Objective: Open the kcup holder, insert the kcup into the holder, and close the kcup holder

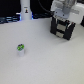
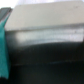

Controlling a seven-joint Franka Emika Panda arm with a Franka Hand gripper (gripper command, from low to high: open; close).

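Here, a Franka Panda arm's gripper (image 1: 62,27) hangs at the black kcup holder (image 1: 62,30) near the far edge of a white table (image 1: 50,60), at the exterior view's upper right. The arm's pale wrist housing covers the top of the boxy unit, leaving only its dark front and lower corners visible; whether the fingers touch the holder, and how far apart they stand, cannot be told from either view. The kcup (image 1: 20,49), a small whitish cylinder with a green top, stands upright on the table well apart from the holder, toward the exterior view's left and nearer the camera. The arm's own white base stands at the table's far edge, at the exterior view's upper left. The wrist view is heavily blurred: a grey slab (image 2: 47,25) above a dark surface, with a teal shape (image 2: 4,50) along one edge.
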